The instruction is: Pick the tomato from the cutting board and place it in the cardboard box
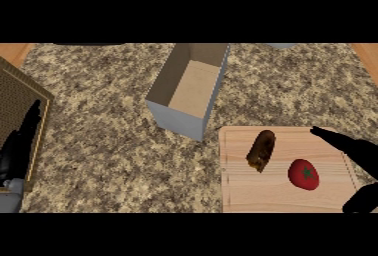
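A single head view looks steeply down onto the surface (111, 150) from above. The cardboard box (188, 90) lies toward the far edge, the cutting board (251, 195) close at lower right.

Both hands are matte black with slim, tapering fingers: the right hand (353, 146), and the left hand (16, 146) above a grey forearm (9, 199).

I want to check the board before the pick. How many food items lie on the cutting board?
2. The tomato lies at the board's right, near the right hand. A brown item lies left of it. None seems hidden.
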`<state>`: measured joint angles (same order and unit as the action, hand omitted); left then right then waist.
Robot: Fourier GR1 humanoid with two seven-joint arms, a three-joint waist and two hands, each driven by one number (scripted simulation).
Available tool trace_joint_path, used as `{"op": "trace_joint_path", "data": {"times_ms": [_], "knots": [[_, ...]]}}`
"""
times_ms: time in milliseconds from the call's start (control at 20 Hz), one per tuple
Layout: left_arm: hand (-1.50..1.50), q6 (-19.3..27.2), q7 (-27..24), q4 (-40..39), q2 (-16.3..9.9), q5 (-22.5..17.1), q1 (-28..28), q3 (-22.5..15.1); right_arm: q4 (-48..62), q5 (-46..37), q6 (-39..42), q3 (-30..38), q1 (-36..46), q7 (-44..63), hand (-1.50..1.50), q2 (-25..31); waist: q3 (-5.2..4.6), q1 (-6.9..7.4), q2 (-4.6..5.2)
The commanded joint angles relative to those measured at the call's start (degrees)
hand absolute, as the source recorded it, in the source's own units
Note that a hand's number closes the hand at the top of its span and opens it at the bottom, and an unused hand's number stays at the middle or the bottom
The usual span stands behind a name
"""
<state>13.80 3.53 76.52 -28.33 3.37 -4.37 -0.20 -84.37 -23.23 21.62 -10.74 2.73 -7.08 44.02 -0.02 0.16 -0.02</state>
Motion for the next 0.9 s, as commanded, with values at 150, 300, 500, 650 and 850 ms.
{"op": "trace_joint_path", "data": {"times_ms": [150,300,500,650,850], "knots": [[0.00,-2.40,0.99,0.42,2.64,2.30,-0.96,2.41,-6.17,-5.31,2.45,1.56,-3.40,4.12,-1.50,-5.56,0.01,-0.34,-0.03],[0.00,-3.55,0.94,-1.15,1.74,3.58,-2.95,4.17,1.27,-6.22,4.98,2.62,2.48,1.05,-1.50,-8.10,0.02,-0.05,0.04],[0.00,-2.11,0.96,0.70,5.37,6.10,-0.32,2.64,-1.49,-8.17,3.39,2.93,-2.86,-3.54,-1.50,-9.19,0.02,-0.26,0.00],[0.00,-4.88,3.58,4.40,3.66,5.18,0.94,4.95,-7.44,-5.83,8.61,5.29,-2.50,-1.21,-1.50,-9.37,0.02,-0.20,-0.06],[0.00,-3.14,4.33,8.21,6.47,7.80,3.19,4.20,-7.68,-7.78,8.85,6.48,-3.15,-3.16,-1.50,-10.78,0.03,-0.09,-0.07]]}}
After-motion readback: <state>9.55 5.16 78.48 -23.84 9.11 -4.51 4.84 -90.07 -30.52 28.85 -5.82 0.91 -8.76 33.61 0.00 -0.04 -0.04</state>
